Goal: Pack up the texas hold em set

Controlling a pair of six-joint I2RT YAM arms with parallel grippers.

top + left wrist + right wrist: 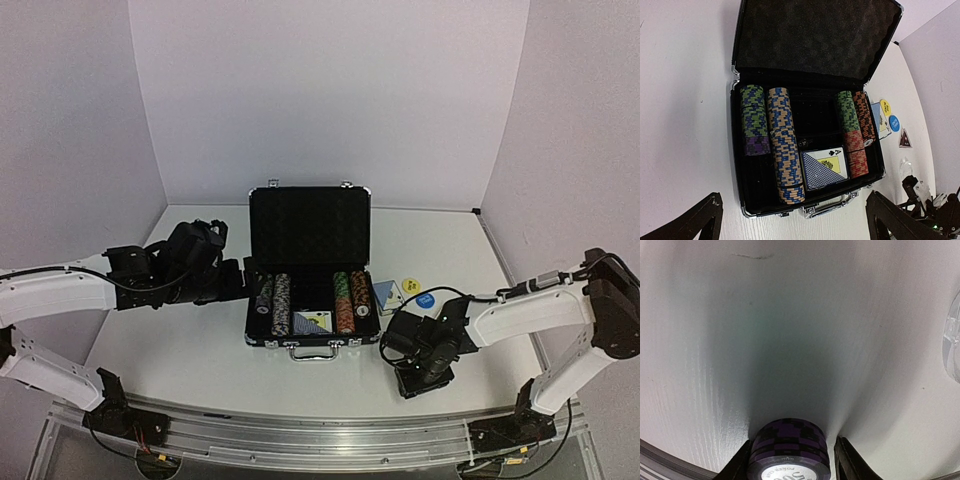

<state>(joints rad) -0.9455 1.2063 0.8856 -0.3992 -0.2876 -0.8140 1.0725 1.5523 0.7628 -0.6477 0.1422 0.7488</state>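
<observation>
Briefcase [310, 225]: black, silver-edged, centre of top view, lid upright, foam-lined. Striped chip rows [782, 145] and blue-backed deck [820, 172] inside. Left gripper [793, 197]: fingers wide apart, left of case. Right gripper [792, 452]: fingers closely flank short purple-black chip stack [789, 437] on white table [790, 315], lower right of case; clamped or not, cannot tell.

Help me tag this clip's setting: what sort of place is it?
Probably a robotics lab test cell, not a home: plain white walls box in a white table holding an open poker briefcase, and two arms are bolted to a metal rail.
</observation>
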